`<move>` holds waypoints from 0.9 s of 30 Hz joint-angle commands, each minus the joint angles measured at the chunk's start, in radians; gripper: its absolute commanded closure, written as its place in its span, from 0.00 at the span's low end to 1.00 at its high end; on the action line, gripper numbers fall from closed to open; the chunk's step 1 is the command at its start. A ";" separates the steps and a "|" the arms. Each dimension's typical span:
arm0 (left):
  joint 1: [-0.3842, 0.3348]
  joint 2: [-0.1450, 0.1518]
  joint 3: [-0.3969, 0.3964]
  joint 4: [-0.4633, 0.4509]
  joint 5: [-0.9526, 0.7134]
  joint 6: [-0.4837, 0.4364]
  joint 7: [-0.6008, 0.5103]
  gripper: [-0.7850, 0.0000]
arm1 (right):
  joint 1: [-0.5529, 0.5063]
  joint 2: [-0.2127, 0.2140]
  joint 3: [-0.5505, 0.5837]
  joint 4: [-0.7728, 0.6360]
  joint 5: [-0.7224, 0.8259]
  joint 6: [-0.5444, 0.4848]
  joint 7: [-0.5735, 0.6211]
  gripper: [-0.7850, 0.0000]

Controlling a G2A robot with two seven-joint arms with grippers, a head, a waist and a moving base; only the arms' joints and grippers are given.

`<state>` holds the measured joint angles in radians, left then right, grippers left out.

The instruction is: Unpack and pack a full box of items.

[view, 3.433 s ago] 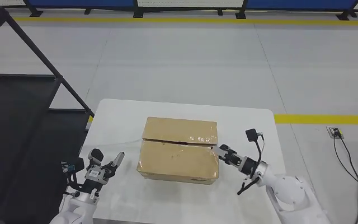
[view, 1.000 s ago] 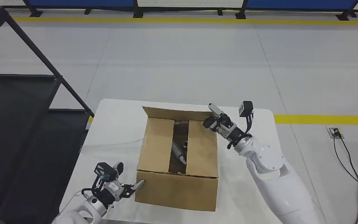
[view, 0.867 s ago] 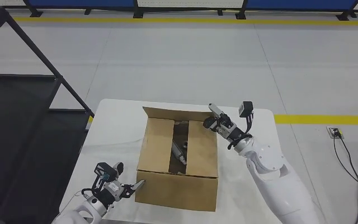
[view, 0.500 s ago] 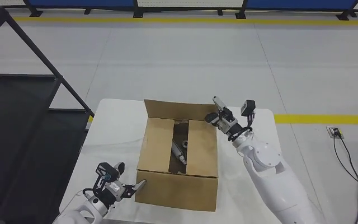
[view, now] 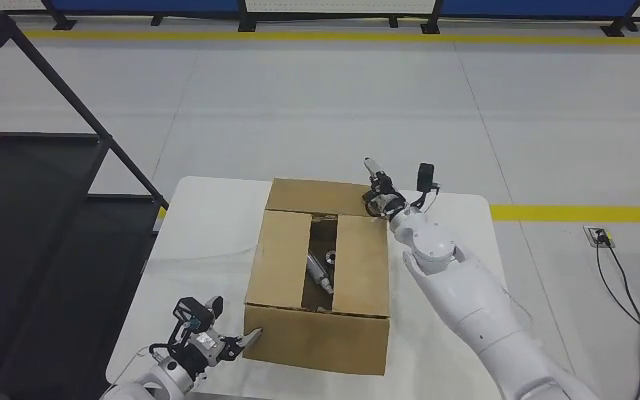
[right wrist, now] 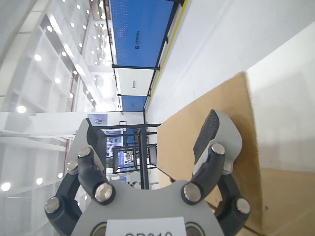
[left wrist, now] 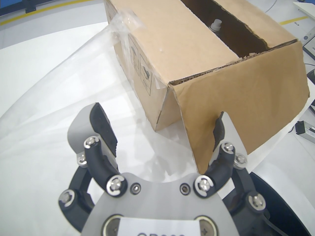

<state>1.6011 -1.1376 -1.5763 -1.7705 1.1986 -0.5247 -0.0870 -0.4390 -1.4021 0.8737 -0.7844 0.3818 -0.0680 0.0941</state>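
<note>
The brown cardboard box (view: 285, 265) stands mid-table with its two long flaps half shut. A dark gap between them shows a grey bottle (view: 320, 270), whose white cap (left wrist: 216, 24) pokes up inside. The far flap (view: 315, 196) stands raised and the near flap (left wrist: 246, 99) hangs down the front. My left gripper (view: 232, 345) (left wrist: 162, 128) is open low at the box's near left corner, one fingertip (left wrist: 221, 128) against the near flap's edge. My right gripper (view: 375, 190) (right wrist: 150, 133) is open at the far flap's right end, one finger (right wrist: 209, 131) lying on the cardboard (right wrist: 221, 114).
Clear plastic film (left wrist: 61, 74) lies on the white table (view: 200, 250) left of the box, and a strip (left wrist: 128, 17) sticks to the box corner. A black frame (view: 80, 120) stands beyond the table's left edge. Bare table shows right of the box (view: 450, 280).
My right gripper has moved up and well away to the far flap's right end. The left gripper has come down and shifted a little. The box stays put.
</note>
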 commanded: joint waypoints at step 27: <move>0.060 0.005 -0.126 -0.066 -0.226 0.031 0.096 0.00 | -0.148 0.022 0.010 -0.342 -0.162 0.157 0.488 0.00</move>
<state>1.6601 -1.1327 -1.7029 -1.8381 0.9719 -0.4923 0.0081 -0.5941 -1.3738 0.8990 -1.1384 0.2262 0.0816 0.5953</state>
